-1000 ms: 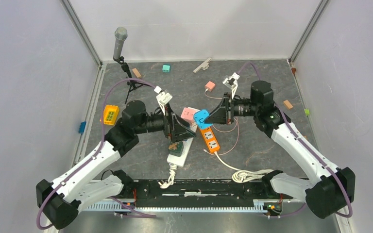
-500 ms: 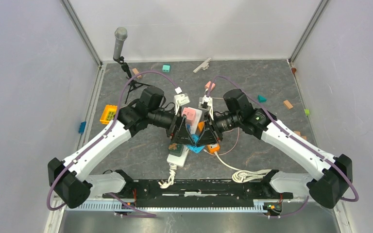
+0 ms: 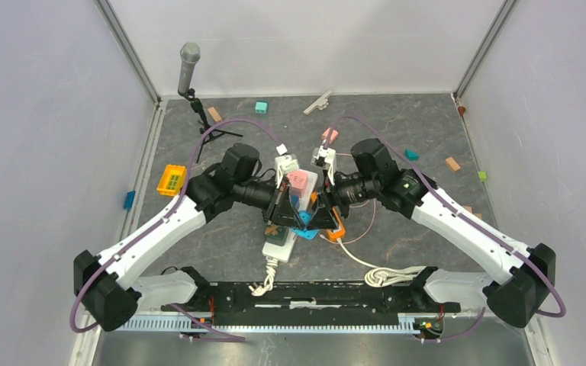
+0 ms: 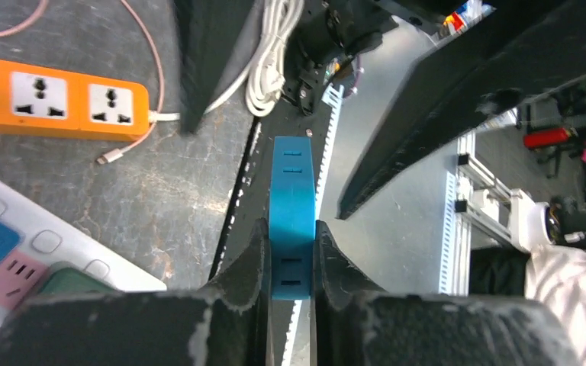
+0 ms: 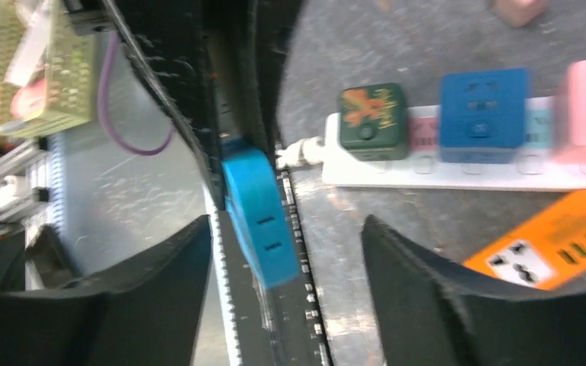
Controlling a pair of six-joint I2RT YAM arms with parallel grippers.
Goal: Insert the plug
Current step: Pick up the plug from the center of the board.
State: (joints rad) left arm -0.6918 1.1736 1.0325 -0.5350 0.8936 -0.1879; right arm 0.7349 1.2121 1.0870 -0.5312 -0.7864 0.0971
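Your left gripper (image 4: 291, 229) has its jaws clamped on the blue plug (image 4: 291, 179), one pad on each flat side. About half the body sticks out past the fingertips. The right gripper (image 5: 286, 226) has its jaws spread wide to either side of the same plug and touches nothing, so only the left one carries it.

The plug hangs in the air above the white power strip (image 5: 435, 174), near the cord end and not yet seated. On the strip sit a green cube adapter (image 5: 373, 111), a blue cube adapter (image 5: 482, 107) and a pink one at the far end. An orange power strip (image 4: 61, 107) lies just beside it.

Expect the plug to be light, rigid plastic with smooth faces that can slide or twist under a weak pinch. Keep the hold on the broad flat sides, low on the body, and leave the mating face free. I cannot see its pins from here. Pushing it home will likely take firm, straight pressure, since a tilted entry could jam.

Both forearms reach inward from their bases and the wrists meet nose to nose over the white power strip, the left coming from its left and the right from its right. That leaves you little room to turn.
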